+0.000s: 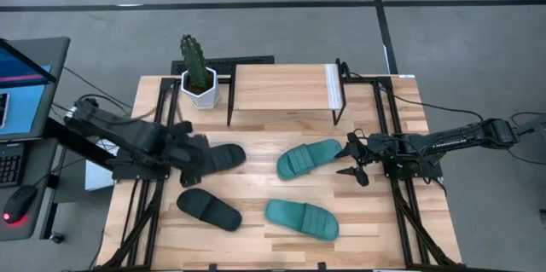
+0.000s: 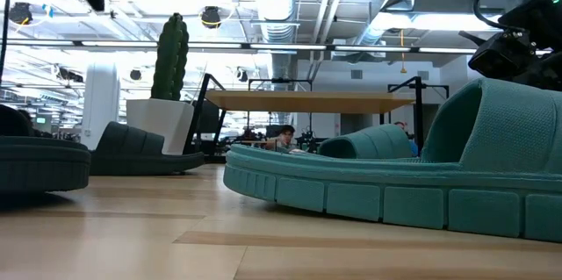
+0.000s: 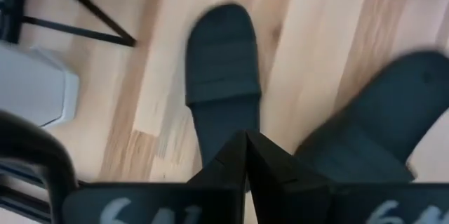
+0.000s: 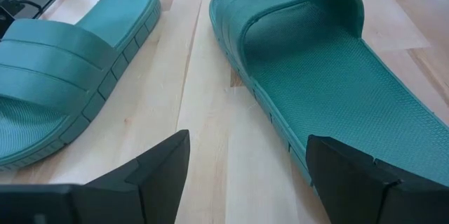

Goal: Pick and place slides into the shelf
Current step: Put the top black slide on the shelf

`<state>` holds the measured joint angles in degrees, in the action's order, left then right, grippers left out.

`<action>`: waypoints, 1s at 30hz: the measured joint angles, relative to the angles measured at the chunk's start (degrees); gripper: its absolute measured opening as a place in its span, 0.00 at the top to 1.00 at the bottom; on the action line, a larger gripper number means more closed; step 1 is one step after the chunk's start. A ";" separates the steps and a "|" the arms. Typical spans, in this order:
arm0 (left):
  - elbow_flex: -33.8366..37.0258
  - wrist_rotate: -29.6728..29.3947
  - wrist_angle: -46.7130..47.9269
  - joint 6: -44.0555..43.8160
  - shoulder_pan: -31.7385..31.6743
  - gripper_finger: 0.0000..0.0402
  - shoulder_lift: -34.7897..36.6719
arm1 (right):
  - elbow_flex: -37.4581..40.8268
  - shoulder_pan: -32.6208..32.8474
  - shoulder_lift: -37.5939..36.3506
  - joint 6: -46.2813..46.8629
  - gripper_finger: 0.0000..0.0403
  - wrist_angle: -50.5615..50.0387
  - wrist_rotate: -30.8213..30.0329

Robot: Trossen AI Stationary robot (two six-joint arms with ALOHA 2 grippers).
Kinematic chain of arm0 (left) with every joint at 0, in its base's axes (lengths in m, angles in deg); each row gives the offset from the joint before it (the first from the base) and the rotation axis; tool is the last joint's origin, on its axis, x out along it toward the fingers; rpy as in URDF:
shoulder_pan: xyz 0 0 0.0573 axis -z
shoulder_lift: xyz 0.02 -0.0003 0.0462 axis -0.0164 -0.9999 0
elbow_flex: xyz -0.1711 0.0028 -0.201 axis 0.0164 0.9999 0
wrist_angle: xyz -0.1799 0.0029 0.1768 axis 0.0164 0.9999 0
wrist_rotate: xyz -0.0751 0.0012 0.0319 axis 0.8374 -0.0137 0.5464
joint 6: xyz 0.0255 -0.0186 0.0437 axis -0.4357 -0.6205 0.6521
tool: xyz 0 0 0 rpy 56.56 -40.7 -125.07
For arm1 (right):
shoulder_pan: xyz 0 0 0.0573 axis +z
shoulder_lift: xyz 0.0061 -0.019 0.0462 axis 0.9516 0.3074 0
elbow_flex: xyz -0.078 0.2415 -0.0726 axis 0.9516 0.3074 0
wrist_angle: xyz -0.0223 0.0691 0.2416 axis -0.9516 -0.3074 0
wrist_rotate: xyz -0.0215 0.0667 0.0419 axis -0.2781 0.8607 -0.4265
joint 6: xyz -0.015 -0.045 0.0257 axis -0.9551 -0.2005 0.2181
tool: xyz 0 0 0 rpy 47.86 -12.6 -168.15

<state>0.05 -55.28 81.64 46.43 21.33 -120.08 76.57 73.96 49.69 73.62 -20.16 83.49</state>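
Not much to read here, honestly. The only lettering is some blurry white characters on the dark body of the left gripper [image 3: 245, 155], bottom left and bottom right of the left wrist view; they might be digits, but I can't make them out.

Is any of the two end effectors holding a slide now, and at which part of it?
No, nothing is held by the shut left end effector, over a black slide. The open right end effector holds nothing.
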 joint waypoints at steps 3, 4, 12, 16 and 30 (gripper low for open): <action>0.00 1.62 0.39 2.85 0.17 1.00 -3.89 | 0.00 0.00 0.00 0.02 0.33 0.01 0.01; 0.00 2.39 1.02 3.59 0.17 1.00 -4.96 | 0.01 0.00 -0.01 0.01 0.33 0.00 0.01; 0.18 1.47 5.22 6.00 0.13 1.00 -9.08 | 0.00 0.00 0.00 0.02 0.33 0.00 0.00; 3.34 -0.37 -2.79 9.47 0.13 1.00 -6.62 | 0.00 -0.02 0.00 0.02 0.33 0.00 0.00; 35.33 -2.38 -40.07 8.41 0.24 1.00 25.94 | 0.01 0.00 -0.02 0.02 0.33 0.00 0.00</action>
<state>35.38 -57.66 41.57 54.84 21.56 -94.14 76.58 73.96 49.68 73.64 -20.16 83.49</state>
